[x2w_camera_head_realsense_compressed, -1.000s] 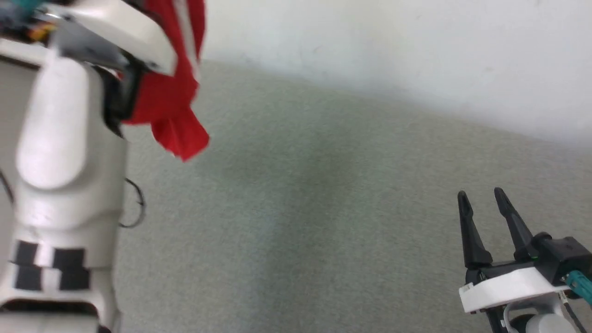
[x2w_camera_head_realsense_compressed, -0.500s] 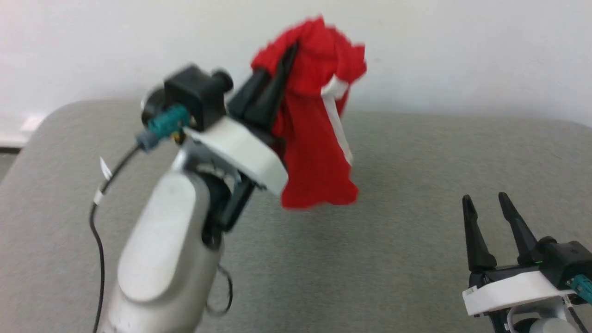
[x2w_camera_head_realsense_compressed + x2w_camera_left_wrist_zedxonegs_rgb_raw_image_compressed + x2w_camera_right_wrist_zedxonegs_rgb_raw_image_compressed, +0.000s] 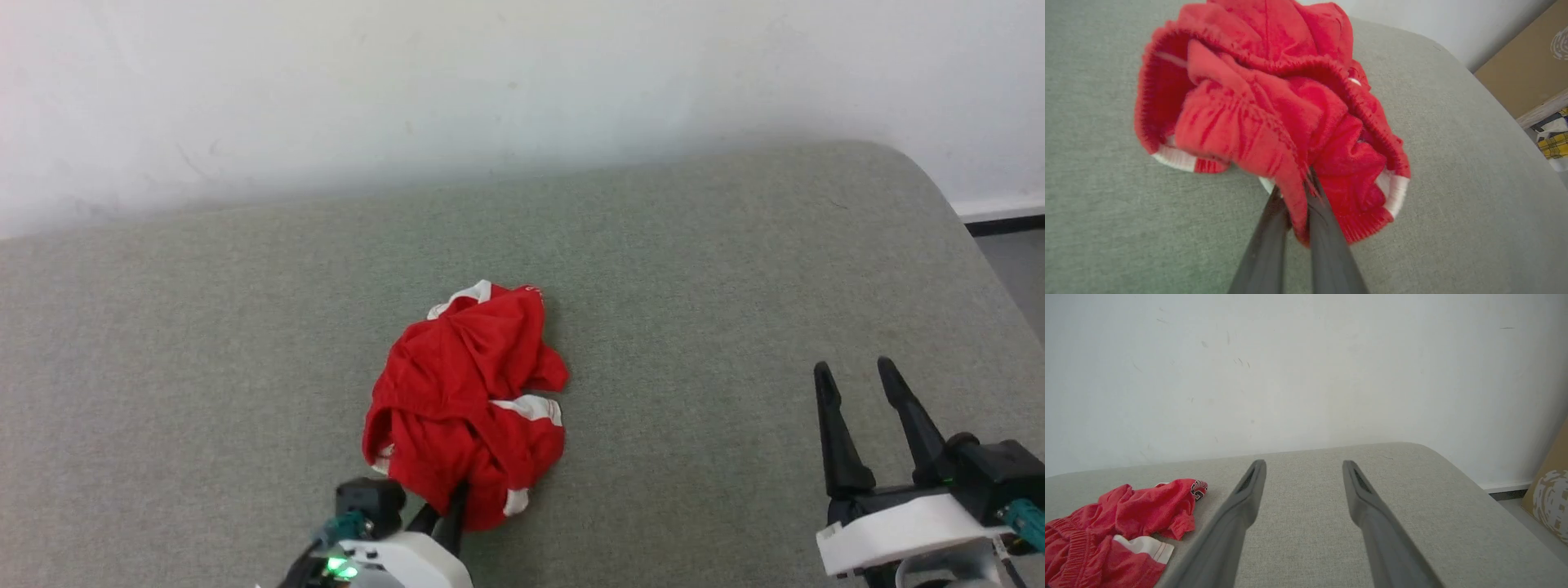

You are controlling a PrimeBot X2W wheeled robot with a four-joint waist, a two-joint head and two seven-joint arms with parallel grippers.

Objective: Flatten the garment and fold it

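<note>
Grey padded surface (image 3: 694,286), taken as reference throughout.

- Garment (image 3: 469,408): found crumpled in a loose heap near the middle of the surface, resting on it. Bright red fabric is bunched over itself; white trim is seen at several edges. Not flattened, not folded.
- Left gripper (image 3: 447,510): placed at the near edge of the surface, by the heap's near hem. In the left wrist view a red fold of the garment (image 3: 1274,102) lies between the two dark fingers, which are starting to open around it (image 3: 1296,183).
- Right gripper (image 3: 851,366): held over the near right part of the surface, well apart from the heap. Its fingers are spread, nothing between them (image 3: 1303,463); the garment (image 3: 1114,535) is seen off to one side.
- White wall (image 3: 490,82): met along the far edge of the surface.
- Cardboard box (image 3: 1549,498): noted beyond the right end of the surface.
</note>
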